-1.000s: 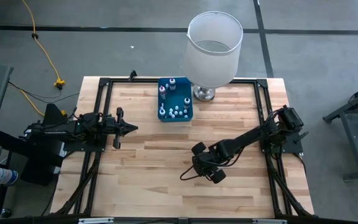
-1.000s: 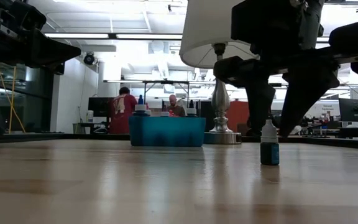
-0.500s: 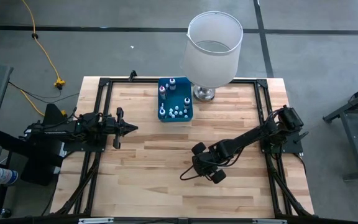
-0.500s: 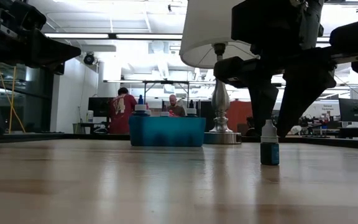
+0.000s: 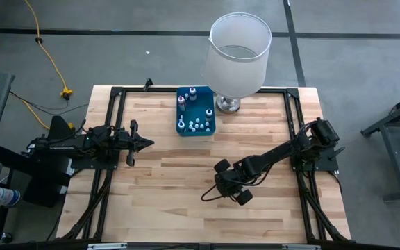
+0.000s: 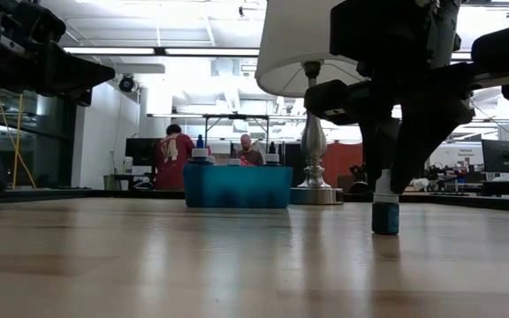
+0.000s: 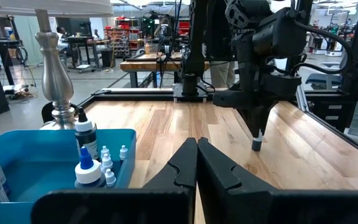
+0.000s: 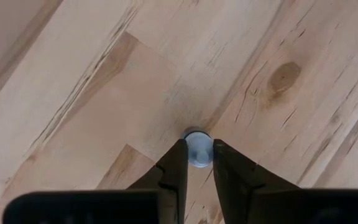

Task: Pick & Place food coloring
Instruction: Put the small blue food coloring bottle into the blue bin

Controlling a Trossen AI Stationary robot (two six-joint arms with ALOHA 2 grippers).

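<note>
Food coloring bottle (image 6: 384,212) upright on table (image 5: 179,201), pinched by right hand (image 8: 197,163); left hand (image 7: 197,163) pressed together.

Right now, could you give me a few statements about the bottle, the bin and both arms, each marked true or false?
1. The right gripper has its fingers around a small bottle standing on the table. True.
2. That bottle lies on its side. False: it stands upright.
3. The blue bin holds several small bottles. True.
4. The left gripper is reaching into the bin. False: it waits shut at the table's left side.
5. The lamp stands beside the bin. True.
</note>
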